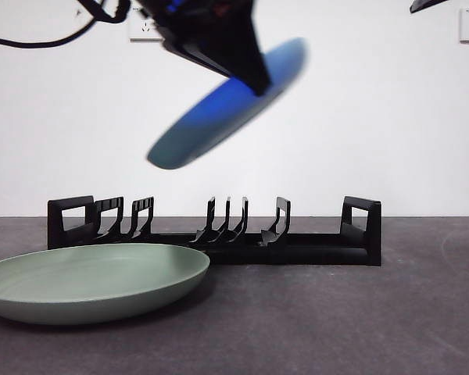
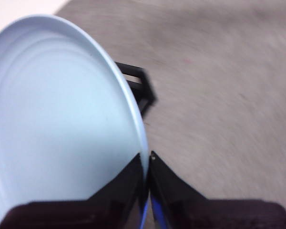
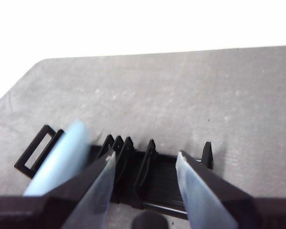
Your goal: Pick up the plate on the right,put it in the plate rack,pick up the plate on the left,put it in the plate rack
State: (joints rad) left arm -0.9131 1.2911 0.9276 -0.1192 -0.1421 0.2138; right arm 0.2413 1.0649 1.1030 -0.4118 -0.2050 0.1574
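plate rack [image 1: 219,234] sits mid-desk [image 1: 359,320]. one plate [image 1: 94,281] lies on desk before rack's left end. second plate [image 1: 227,105] held tilted above rack by left pincer [image 2: 147,164].

I see the blue plate [image 1: 219,109] held tilted in the air above the rack [image 1: 219,238], whose slots all stand free. A green plate [image 1: 94,281] lies on the table just before the rack's one end, blocking low approach there.

The front camera sits low, looking across the table [image 1: 359,328]. Both wrist cameras look down; all see the rack [image 1: 219,234].
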